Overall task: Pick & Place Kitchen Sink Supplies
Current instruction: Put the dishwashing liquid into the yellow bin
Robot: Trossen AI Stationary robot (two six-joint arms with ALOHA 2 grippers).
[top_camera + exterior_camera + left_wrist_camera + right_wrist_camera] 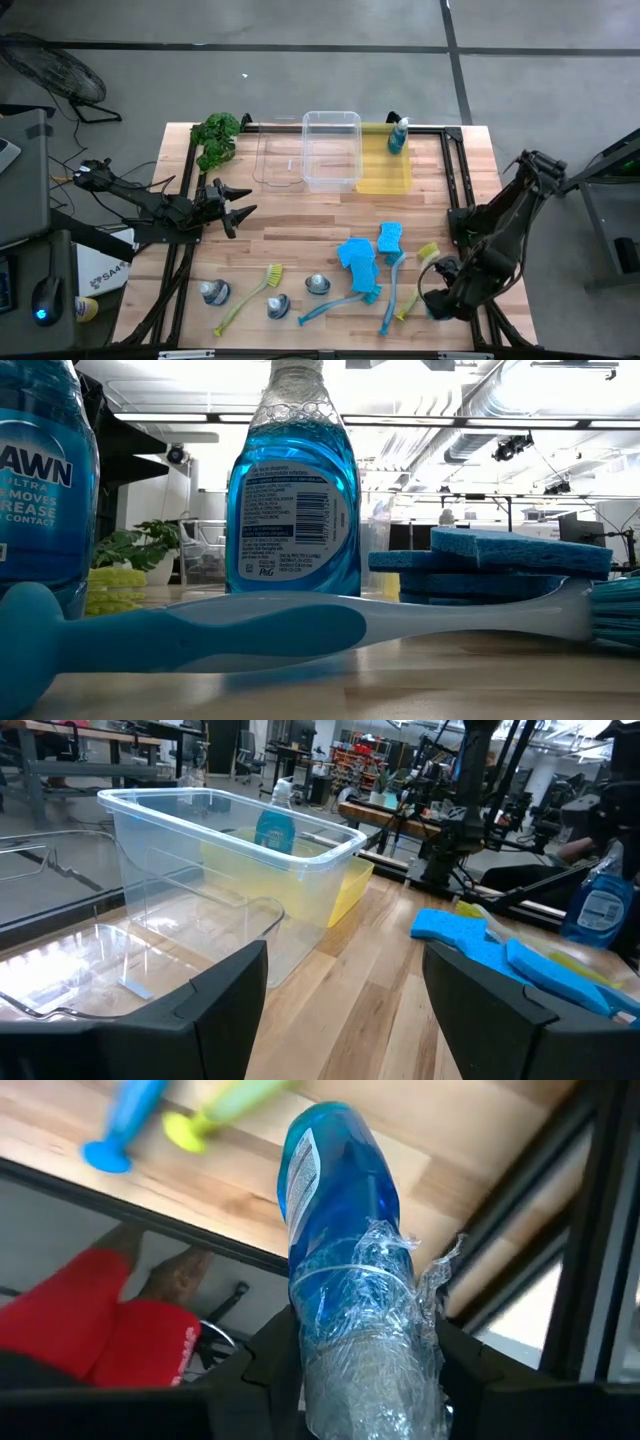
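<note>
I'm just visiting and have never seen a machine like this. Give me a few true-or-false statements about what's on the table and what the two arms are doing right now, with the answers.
1. The right tool is closed around a blue-liquid bottle. True.
2. The left tool is holding a sponge. False: its fingers are open and empty, hovering over the left part of the table.
3. One bottle stands in the yellow bin. True.
4. The clear bin is full of brushes. False: nothing shows inside it.
5. The leafy plant sits at the table's front edge. False: it is at the far left corner.
6. Blue sponges lie on the table near the right arm. True.
</note>
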